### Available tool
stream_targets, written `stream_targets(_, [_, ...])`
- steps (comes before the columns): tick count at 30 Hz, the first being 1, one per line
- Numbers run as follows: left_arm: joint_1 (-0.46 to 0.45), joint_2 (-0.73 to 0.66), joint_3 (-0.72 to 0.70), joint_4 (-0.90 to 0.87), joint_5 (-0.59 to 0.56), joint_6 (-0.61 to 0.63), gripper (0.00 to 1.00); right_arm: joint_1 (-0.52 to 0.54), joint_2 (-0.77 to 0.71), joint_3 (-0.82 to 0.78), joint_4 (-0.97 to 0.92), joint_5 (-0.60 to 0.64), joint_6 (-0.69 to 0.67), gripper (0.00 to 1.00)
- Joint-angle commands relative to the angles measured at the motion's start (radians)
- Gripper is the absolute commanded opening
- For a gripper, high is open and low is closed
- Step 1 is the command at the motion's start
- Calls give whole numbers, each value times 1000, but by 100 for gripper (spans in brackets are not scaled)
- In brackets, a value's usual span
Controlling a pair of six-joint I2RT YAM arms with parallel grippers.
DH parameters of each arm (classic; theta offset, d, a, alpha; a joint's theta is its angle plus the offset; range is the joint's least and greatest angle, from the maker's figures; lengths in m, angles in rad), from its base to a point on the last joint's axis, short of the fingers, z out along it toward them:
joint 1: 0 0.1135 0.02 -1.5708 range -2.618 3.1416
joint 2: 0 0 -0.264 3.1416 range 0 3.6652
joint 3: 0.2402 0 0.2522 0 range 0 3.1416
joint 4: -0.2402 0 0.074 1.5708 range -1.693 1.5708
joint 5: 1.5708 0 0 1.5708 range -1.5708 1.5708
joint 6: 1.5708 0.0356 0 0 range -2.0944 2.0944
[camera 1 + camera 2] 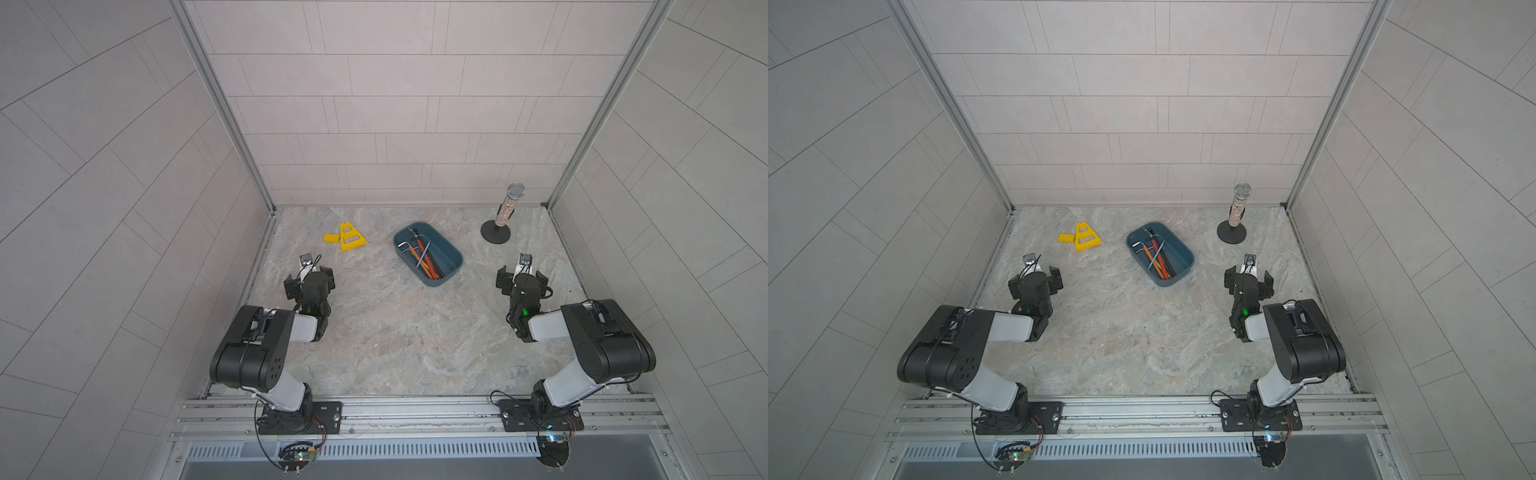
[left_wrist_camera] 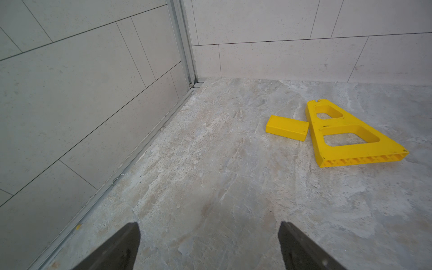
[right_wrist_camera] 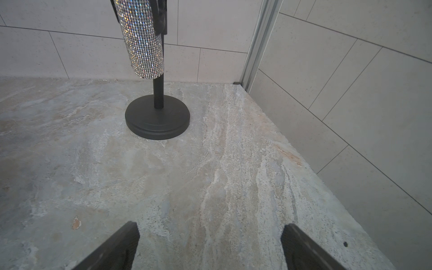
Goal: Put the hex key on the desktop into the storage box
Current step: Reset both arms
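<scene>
From my console I see the left hand (image 2: 208, 224) spread wide and holding nothing above the counter (image 1: 395, 332), facing two yellow plastic pieces (image 2: 350, 138). The right hand (image 3: 210, 225) is just as wide and empty, facing a glittery microphone (image 3: 142, 39) on a black stand. The storage box (image 1: 448, 254) sits between those, well apart from both hands, with the hex keys (image 1: 424, 257) (orange, blue, black, silver, lying crossed) inside it.

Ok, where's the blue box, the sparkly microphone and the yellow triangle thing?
blue box (image 1: 451, 272): in a top view, on its outer side wall.
microphone (image 3: 142, 42): right wrist view, on its glittery body.
yellow triangle (image 2: 350, 151): left wrist view, on its wide bottom bar.
</scene>
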Motion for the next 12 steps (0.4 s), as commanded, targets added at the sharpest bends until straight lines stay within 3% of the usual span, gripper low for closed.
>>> stream_targets(1, [3,6,0,14,4,7,100,-5,-10,-3,-4,8,8,100])
stream_targets(12, [11,5,5,4,14,2,100,-4,-10,-2,-4,8,9,100])
